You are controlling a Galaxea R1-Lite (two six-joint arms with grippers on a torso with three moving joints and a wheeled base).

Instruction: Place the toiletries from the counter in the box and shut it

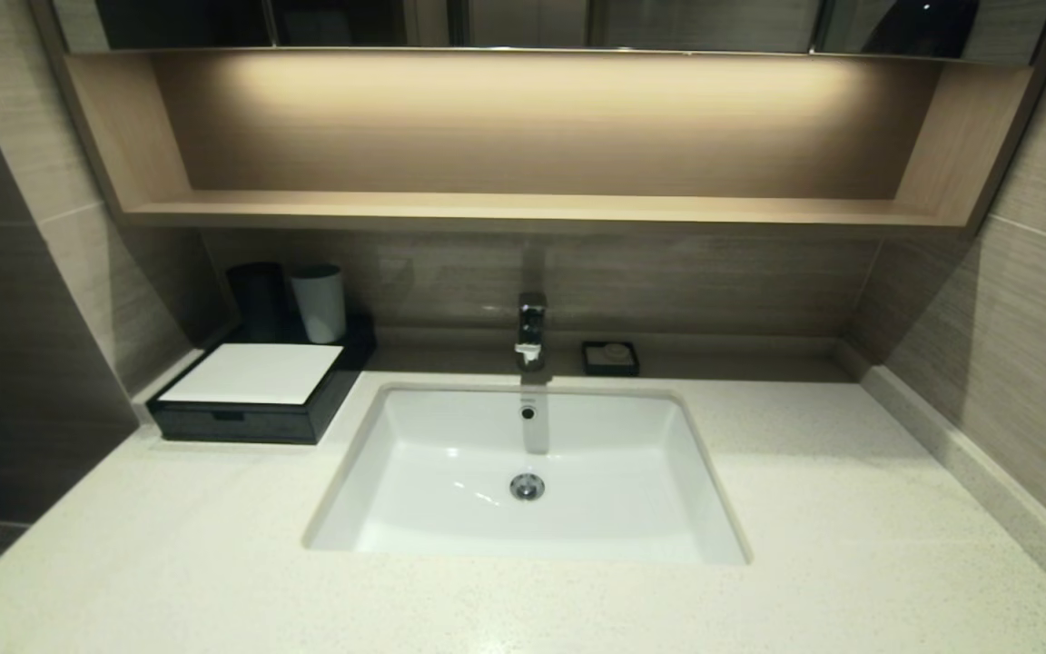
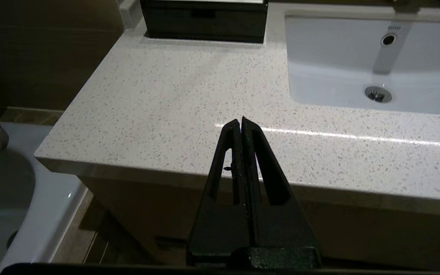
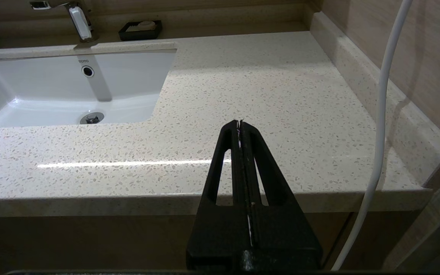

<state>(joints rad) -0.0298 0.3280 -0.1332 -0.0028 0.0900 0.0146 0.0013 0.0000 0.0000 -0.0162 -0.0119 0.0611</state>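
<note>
The black box (image 1: pixel 241 420) with a white top panel (image 1: pixel 255 372) stands at the counter's (image 1: pixel 850 509) back left, its drawer pushed in; it also shows in the left wrist view (image 2: pixel 204 23). No toiletries show on the counter in any view, except what looks like a bar of soap in the small black dish. My left gripper (image 2: pixel 241 121) is shut and empty, held off the counter's front left edge. My right gripper (image 3: pixel 239 123) is shut and empty, held off the front right edge. Neither gripper shows in the head view.
A white sink (image 1: pixel 527 472) with a chrome tap (image 1: pixel 531 329) is set in the counter's middle. A black tumbler (image 1: pixel 258 300) and a white tumbler (image 1: pixel 319 302) stand behind the box. A small black dish (image 1: pixel 610 358) sits right of the tap. A white cable (image 3: pixel 380 126) hangs at the right.
</note>
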